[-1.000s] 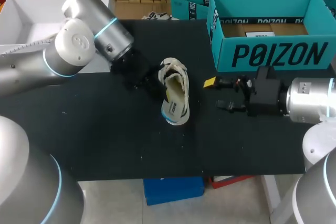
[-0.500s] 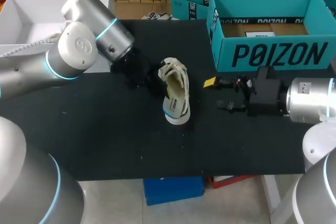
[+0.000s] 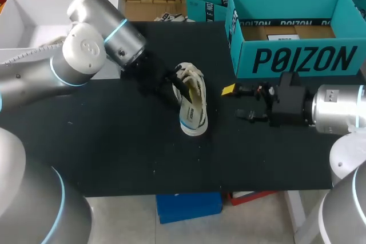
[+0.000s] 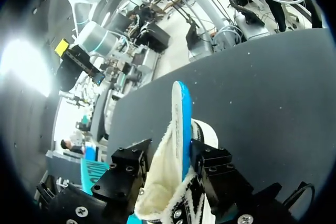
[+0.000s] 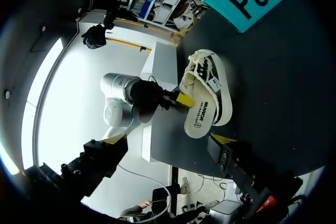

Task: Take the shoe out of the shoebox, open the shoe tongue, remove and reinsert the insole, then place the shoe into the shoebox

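— What is the biggest thing there?
— The black counter (image 3: 114, 141). At its far right stands the teal shoebox (image 3: 291, 61), open at the top, with cardboard showing inside.

— And the arms?
— The left arm (image 3: 86, 55) comes in from the far left and bends down toward the middle. The right arm (image 3: 337, 112) lies low along the right side, near the front wall of the shoebox.

— Where is the shoe?
— The shoe (image 3: 191, 107) is out of the box, near the middle of the counter, left of the shoebox and between the two end effectors. It rests upright on its sole, with the laced end far and the heel near.

— How does it look?
— It is cream, with cream laces, black stripes on the side, a pale fleecy lining and a light blue edge along the sole.

— The end effectors?
— The left end effector (image 3: 176, 83) is clamped on the shoe. In the left wrist view its black fingers (image 4: 128, 169) press the shoe's wall from both sides. The right end effector (image 3: 234, 103) hangs just right of the shoe with its fingers spread apart and nothing between them.
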